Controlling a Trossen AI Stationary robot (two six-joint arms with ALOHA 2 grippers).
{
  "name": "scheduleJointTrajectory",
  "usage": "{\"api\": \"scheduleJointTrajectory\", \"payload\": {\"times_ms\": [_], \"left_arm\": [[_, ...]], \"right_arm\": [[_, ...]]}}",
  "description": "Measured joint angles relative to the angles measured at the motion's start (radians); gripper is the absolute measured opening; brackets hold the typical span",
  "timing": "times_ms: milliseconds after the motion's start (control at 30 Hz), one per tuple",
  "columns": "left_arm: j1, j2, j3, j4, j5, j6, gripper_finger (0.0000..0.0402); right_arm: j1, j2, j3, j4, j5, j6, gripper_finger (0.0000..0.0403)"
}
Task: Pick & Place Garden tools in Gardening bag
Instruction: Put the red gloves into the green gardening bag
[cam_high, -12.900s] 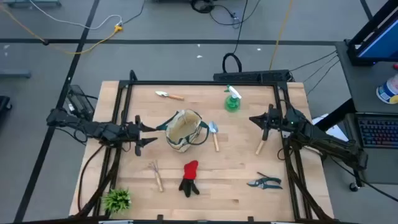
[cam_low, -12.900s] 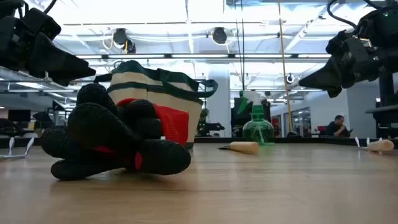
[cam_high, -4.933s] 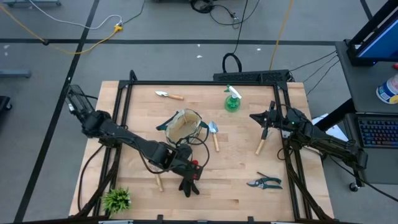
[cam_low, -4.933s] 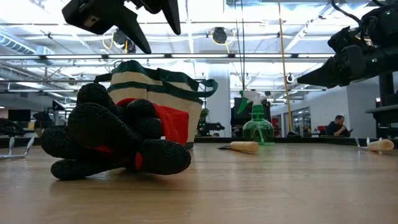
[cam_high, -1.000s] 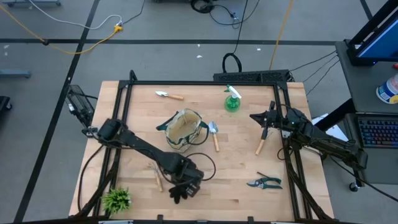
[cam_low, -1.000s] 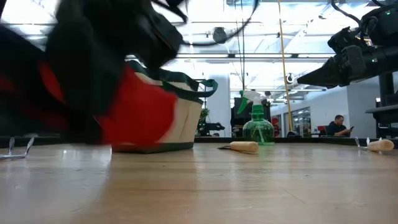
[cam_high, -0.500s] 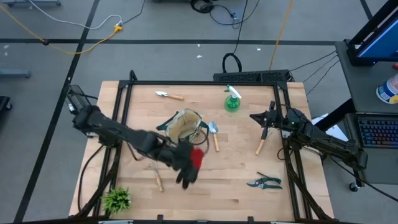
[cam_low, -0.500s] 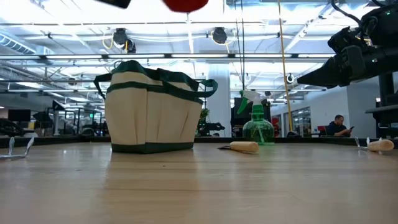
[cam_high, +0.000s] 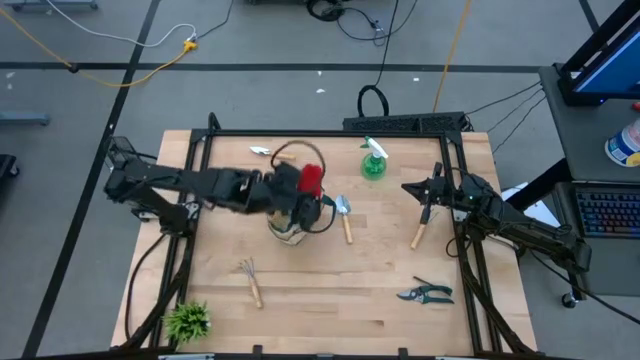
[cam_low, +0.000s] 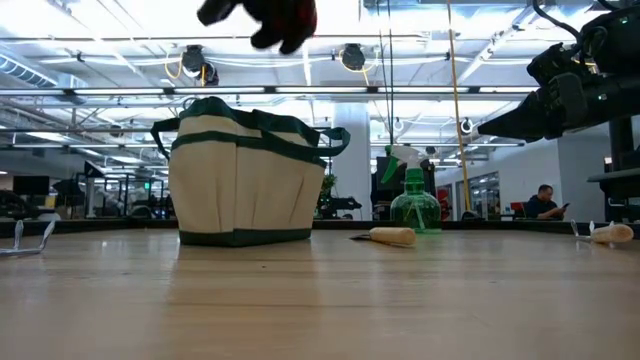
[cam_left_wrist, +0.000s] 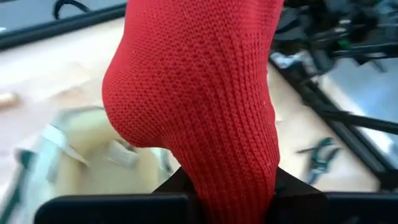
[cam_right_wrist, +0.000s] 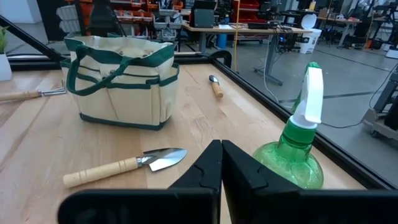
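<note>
Red knit fills our left wrist view: the left gripper (cam_high: 290, 187) is clamped on the glove (cam_left_wrist: 199, 99), its dark fingers pinching the fabric at the base. From above we see the glove (cam_high: 309, 179) held in the air over the far rim of the bag (cam_high: 290, 225), with the left arm reaching in from the table's left edge. In the low view the glove (cam_low: 268, 18) hangs clear above the bag (cam_low: 245, 172), not touching it, and the bag stands upright on the table (cam_low: 400, 300).

Just right of the bag lies a trowel (cam_high: 344, 217), its blade toward the far side. A second trowel (cam_high: 262, 151) lies beyond the bag near the far edge, partly hidden by the arm. The spray bottle (cam_high: 373, 160) stands at the far right of the bag, well apart from it. A rake (cam_high: 250, 280) lies on the near left, and the plant (cam_high: 187, 321) sits at the near left corner. The shears (cam_high: 425, 293) lie on the near right.

Our right gripper (cam_high: 424, 192) waits above the table's right side with its fingers pressed together and holding nothing, and a wooden-handled tool (cam_high: 419, 234) lies just below it.
</note>
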Motion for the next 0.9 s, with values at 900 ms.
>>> {"api": "scheduleJointTrajectory", "payload": {"times_ms": [900], "left_arm": [[0.12, 0.113, -0.002, -0.253, 0.052, 0.135, 0.0052]], "right_arm": [[0.0, 0.0, 0.0, -0.001, 0.005, -0.005, 0.0]]}}
